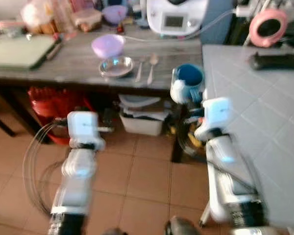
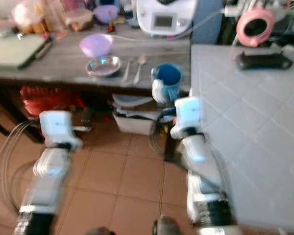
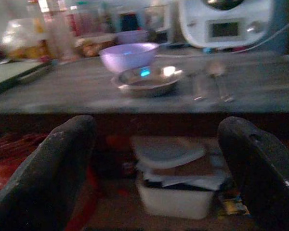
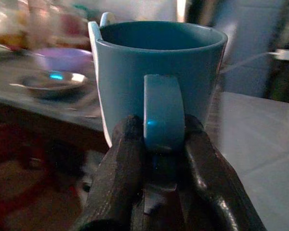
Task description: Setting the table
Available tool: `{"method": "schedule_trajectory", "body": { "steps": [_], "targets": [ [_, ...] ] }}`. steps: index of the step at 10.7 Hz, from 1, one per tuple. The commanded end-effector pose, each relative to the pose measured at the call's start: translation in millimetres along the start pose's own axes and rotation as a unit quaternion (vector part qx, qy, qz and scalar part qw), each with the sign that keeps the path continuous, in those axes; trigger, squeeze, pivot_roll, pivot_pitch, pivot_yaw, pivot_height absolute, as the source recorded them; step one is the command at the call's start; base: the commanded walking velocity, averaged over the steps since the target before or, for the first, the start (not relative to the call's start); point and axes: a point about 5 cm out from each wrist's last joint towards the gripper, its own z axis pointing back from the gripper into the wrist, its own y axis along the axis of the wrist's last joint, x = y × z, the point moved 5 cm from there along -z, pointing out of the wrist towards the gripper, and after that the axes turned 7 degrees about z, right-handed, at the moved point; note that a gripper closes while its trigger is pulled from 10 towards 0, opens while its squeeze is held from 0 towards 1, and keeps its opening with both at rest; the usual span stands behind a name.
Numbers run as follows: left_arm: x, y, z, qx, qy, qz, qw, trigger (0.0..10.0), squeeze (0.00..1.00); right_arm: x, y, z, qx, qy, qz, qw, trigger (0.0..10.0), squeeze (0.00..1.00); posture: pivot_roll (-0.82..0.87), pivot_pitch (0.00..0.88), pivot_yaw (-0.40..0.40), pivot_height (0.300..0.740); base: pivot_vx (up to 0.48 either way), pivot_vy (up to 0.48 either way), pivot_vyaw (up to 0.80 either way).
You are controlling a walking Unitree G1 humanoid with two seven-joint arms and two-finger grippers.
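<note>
Right gripper (image 4: 156,144) pinches the flat handle of a glossy blue mug (image 1: 187,83), held upright in the air off the grey wooden counter's (image 1: 78,61) 3 o'clock end. Left gripper (image 3: 154,159) hangs spread wide in front of the counter edge. At 12 o'clock sit a lilac plastic bowl (image 1: 108,45), a shiny steel dish (image 1: 116,66), and two spoons (image 1: 147,68). Terracotta floor tiles (image 1: 137,181) lie beneath.

Both head eyes look down from above onto the long grey wooden desk (image 1: 78,63) and tiled floor. The left wrist camera looks level at the desk's front edge; the right sits close behind the blue ceramic mug (image 4: 156,77). All share the shiny steel bowl (image 3: 147,79).
</note>
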Motion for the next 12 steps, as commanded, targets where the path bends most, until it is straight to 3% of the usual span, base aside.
{"method": "schedule_trajectory", "body": {
  "steps": [1, 12],
  "targets": [
    [-11.0, 5, -0.5, 0.009, 0.011, -0.016, 1.000, 10.0, 0.00, -6.5, 14, -4.8, 0.025, 0.008, -0.006, 1.000, 10.0, 0.00, -0.04, 0.039, 0.043, 0.740, 0.446, 0.000, 0.00],
    [-4.3, 15, -4.7, 0.027, -0.007, -0.008, 1.000, 10.0, 0.00, -2.4, 26, -15.6, 0.053, -0.004, 0.013, 0.999, 10.0, 0.00, -0.03, 0.034, 0.060, 0.740, 0.469, 0.000, 0.00]
  ]
}}
